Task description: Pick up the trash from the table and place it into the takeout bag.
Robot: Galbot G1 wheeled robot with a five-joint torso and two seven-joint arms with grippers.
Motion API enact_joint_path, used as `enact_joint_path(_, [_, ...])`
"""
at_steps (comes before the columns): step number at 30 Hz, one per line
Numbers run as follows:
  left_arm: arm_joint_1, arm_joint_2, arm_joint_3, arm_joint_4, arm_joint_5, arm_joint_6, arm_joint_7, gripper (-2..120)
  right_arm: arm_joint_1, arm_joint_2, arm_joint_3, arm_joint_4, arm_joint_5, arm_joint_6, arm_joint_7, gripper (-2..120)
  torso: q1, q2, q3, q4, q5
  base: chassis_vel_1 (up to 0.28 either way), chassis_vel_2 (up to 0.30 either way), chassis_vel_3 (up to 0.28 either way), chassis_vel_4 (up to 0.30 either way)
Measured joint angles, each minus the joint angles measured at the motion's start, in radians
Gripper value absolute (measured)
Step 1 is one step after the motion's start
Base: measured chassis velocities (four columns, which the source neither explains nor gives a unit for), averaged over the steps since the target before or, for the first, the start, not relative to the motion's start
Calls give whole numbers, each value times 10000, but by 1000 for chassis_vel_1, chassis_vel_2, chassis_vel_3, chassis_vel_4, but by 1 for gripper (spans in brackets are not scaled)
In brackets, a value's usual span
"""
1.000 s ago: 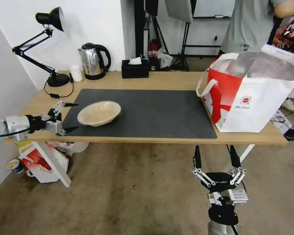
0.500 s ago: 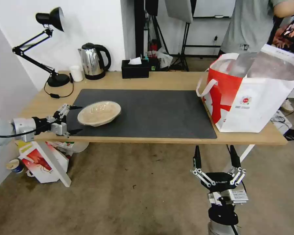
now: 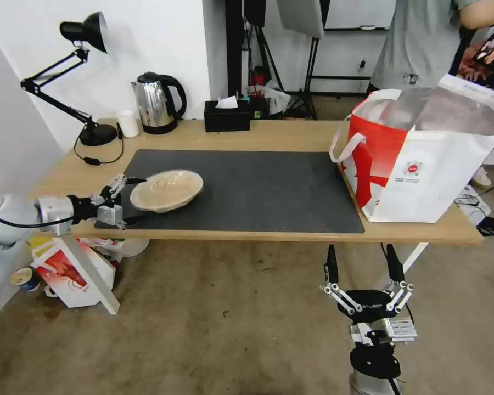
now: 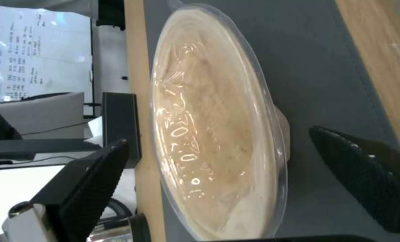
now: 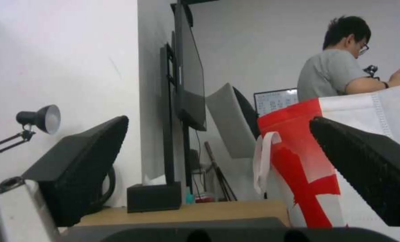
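Observation:
A shallow oval tan lidded container (image 3: 167, 190) of trash lies on the left part of the dark grey mat (image 3: 269, 186) on the table (image 3: 291, 136). My left gripper (image 3: 137, 198) is open at the container's left end, one finger on each side of its rim. In the left wrist view the container (image 4: 213, 127) sits between the two fingers (image 4: 88, 181) with a gap on each side. The red-and-white takeout bag (image 3: 422, 164) stands open at the table's right end. My right gripper (image 3: 361, 255) hangs open below the table's front edge, fingers pointing up; its wrist view shows the bag (image 5: 307, 161).
Along the table's back edge stand a black desk lamp (image 3: 93, 131), a small white cup (image 3: 128, 123), a steel kettle (image 3: 156, 104) and a black tissue box (image 3: 226, 116). A white box with red print (image 3: 71, 274) leans on the floor under the left end. A person stands behind the bag.
My left gripper has moved right along the table's front, from beside the mat's left edge to around the container's left end, still open. The right arm has not moved.

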State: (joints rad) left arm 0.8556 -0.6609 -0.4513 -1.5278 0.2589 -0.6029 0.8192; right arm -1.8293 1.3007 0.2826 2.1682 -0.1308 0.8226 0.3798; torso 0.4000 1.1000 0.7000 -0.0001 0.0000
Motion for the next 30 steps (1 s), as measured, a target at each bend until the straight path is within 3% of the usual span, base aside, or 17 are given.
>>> enact_joint_path(16, [-368, -145, 171, 507, 178, -35, 351, 98, 0, 0, 0, 0, 0, 0, 0, 100, -2, 0, 0, 1, 0, 0, 0, 0, 0])
enact_joint_path(30, [-561, -211, 192, 578, 187, -1, 612, 52, 0, 0, 0, 0, 1, 0, 0, 100, -3, 0, 0, 1, 1, 0, 0, 0, 0])
